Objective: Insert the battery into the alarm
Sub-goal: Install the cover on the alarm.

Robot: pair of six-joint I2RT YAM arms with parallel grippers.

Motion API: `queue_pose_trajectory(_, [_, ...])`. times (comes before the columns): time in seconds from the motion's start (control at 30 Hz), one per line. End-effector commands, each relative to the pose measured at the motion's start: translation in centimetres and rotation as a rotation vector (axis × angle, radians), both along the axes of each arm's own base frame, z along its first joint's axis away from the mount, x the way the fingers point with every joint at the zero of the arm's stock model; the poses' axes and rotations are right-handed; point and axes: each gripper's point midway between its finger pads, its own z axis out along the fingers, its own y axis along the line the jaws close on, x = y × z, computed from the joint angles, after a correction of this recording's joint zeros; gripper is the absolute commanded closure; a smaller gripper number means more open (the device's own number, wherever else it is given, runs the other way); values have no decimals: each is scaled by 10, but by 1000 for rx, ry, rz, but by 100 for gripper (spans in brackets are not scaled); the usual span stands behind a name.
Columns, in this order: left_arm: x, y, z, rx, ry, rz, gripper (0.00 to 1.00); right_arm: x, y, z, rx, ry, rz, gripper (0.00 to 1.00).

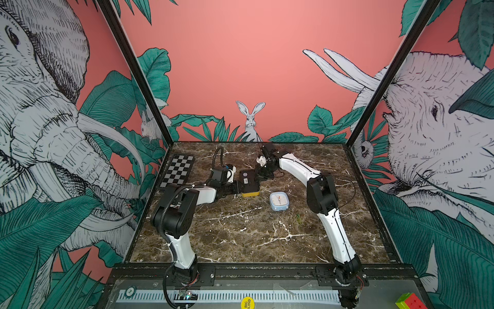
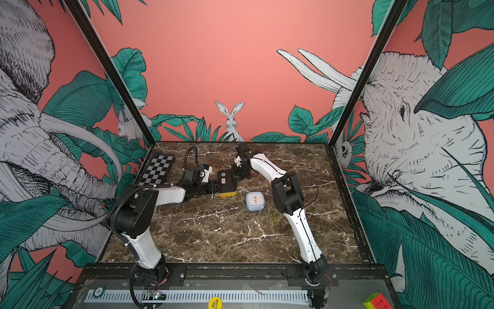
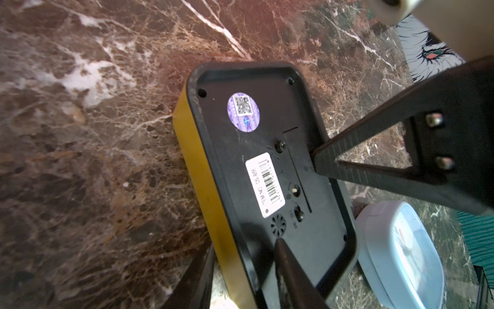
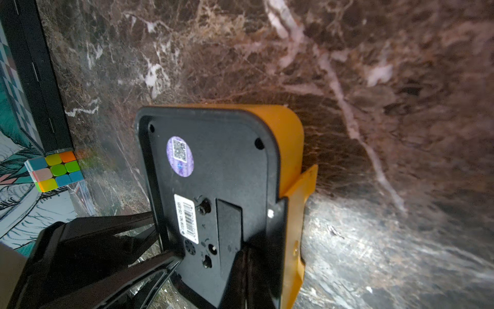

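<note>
Two sets of fingers meet at the yellow alarm (image 1: 250, 184), tilted with its black back upward over the table (image 1: 240, 235). The left fingers (image 3: 291, 267) pinch one end of the alarm, front to back; the right fingers (image 3: 361, 136), pressed together, touch its back panel. A blue clock (image 1: 279, 201) sits just beside the alarm, a small green stick (image 1: 298, 218) farther off.

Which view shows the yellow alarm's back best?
The left wrist view: the yellow alarm fills the frame, back toward the camera, with stickers and knobs sharp. The right wrist view shows the back too, but softer and partly hidden. In both top views it is small, its detail lost.
</note>
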Motion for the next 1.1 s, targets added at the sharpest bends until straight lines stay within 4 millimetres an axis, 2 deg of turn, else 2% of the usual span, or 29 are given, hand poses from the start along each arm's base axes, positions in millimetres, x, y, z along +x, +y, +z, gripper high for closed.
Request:
queue_pose_trajectory(0.0, [0, -3, 2, -10, 8, -3, 61, 2, 0, 8, -7, -31, -19, 100])
queue_pose_trajectory(0.53, [1, -5, 0, -11, 19, -12, 61, 3, 6, 13, 23, -33, -18, 100])
queue_pose_trajectory(1.07, [0, -4, 0, -7, 21, -3, 61, 1, -4, 19, 10, -48, -35, 100])
